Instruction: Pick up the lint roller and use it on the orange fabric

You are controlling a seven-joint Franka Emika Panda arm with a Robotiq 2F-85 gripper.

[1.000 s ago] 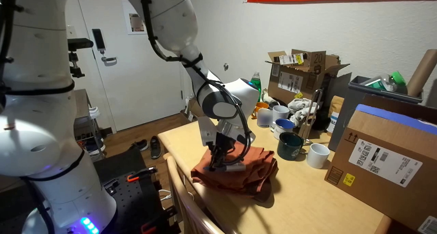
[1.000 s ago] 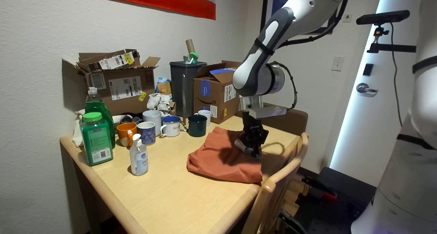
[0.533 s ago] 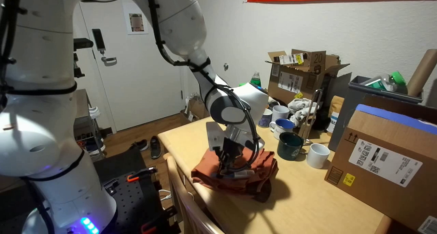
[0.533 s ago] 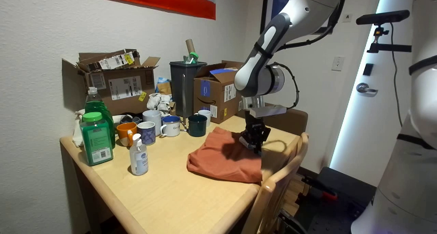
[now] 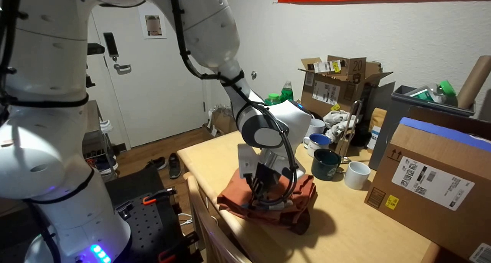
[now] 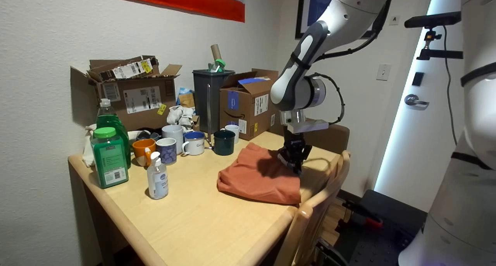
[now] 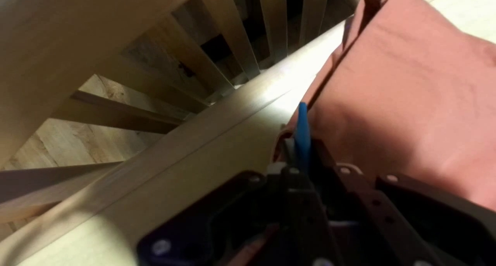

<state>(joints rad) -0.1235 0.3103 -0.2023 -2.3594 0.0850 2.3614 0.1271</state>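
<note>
The claw [image 7: 304, 157] pinched the blue-handled lint roller [image 7: 303, 122] on or just above the orange fabric [image 6: 259, 177]; contact was unclear. Pick-up looked done, rolling seemed in hand, and what remained could not be told. Beneath was a pale table [image 6: 193, 219] bearing a dark green mug [image 6: 224, 143] and cardboard box [image 6: 248, 107], a chair [image 7: 69, 45] alongside, a door [image 5: 161, 90] beyond.

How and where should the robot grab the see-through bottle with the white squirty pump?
Probably around the middle of the bottle, below its white pump, coming from the side away from the orange mug and patterned mug, which could get bumped. It stands upright and tall, giving more to squeeze than the small pump, which might wobble.
</note>
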